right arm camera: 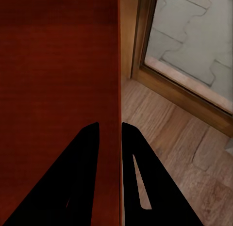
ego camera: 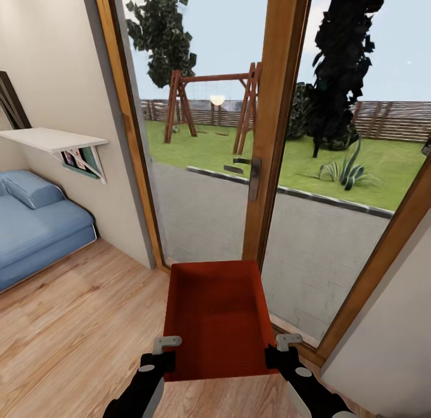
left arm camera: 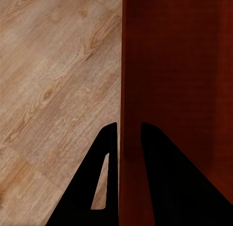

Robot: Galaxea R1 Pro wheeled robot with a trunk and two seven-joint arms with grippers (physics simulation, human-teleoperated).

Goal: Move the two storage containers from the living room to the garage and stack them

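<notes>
Rust-red rectangular open-top storage bin (ego camera: 214, 313) hangs clamped by its side walls between left gripper (left arm camera: 125, 153) and right gripper (right arm camera: 110, 148), above light wood-plank flooring (ego camera: 78, 310); garage trip and stacking remain.

So I've got the container (ego camera: 214, 313) straight out in front of me, above the wood floor (ego camera: 78, 322). My left gripper (ego camera: 161, 351) is on its left wall and my right gripper (ego camera: 283, 348) on its right wall, both at the near end, a finger either side of each wall. Glass doors (ego camera: 239, 166) sit right behind the container. Off to the left there's a cushion seat (ego camera: 36, 226) against the wall, with a shelf (ego camera: 54, 139) above it.
</notes>
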